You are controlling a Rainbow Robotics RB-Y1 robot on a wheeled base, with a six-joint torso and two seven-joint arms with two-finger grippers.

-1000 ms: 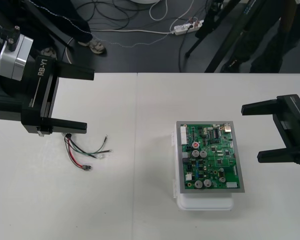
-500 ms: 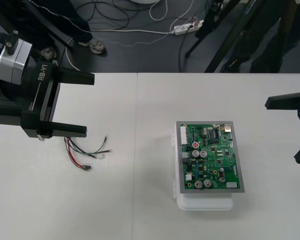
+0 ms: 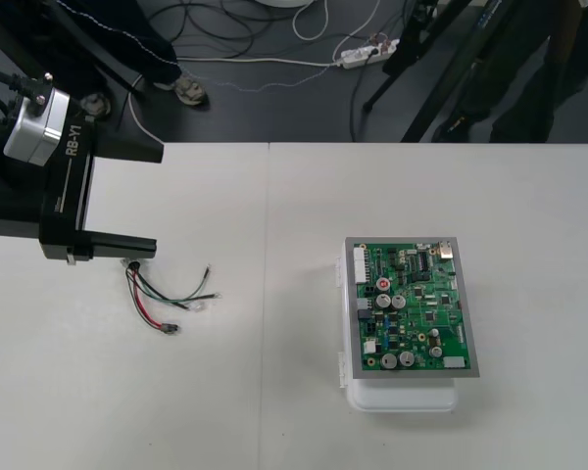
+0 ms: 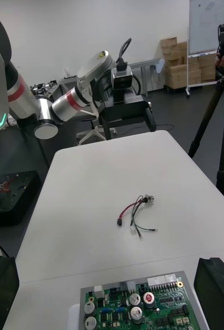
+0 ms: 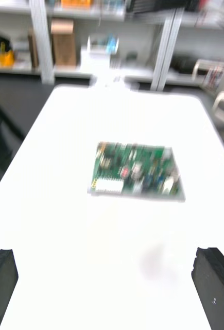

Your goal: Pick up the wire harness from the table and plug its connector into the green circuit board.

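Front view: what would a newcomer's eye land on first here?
The green circuit board on its white base, right of the table's middle, stands out most. On the left, the left gripper hangs open by the wire harness, which lies loose on the table, unplugged. The right gripper is open at the table's right edge.

The light is bright and even and comes from above. In the front view the table (image 3: 274,421) is pale and smooth, and the floor (image 3: 274,98) at 12 o'clock is much darker. In the left wrist view everything looks smeared and soft. The green board (image 5: 135,170) in the middle is fuzzy, the table around it glows white, and a faint grey shadow (image 5: 153,263) lies toward 6 o'clock. The right wrist view is clear, both near and far.
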